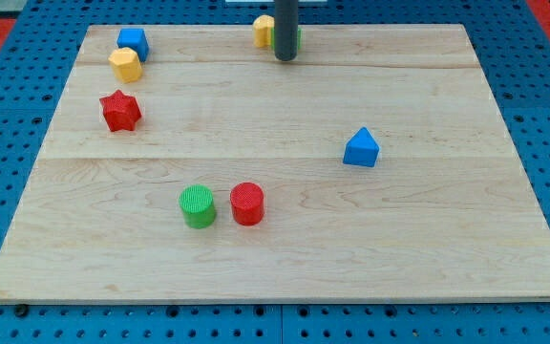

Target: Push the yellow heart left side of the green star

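Two target blocks already sit touching at desk [428,268] top, yellow heart block [262,31] left of mostly hidden green star block [297,36], my tip [285,58] in front of the green one; no gripper fitted, task looks nearly finished.

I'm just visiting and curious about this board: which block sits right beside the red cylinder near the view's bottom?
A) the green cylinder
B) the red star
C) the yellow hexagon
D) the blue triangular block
A: the green cylinder stands just to the view's left of the red cylinder, while the blue triangular block, red star and yellow hexagon lie well away.
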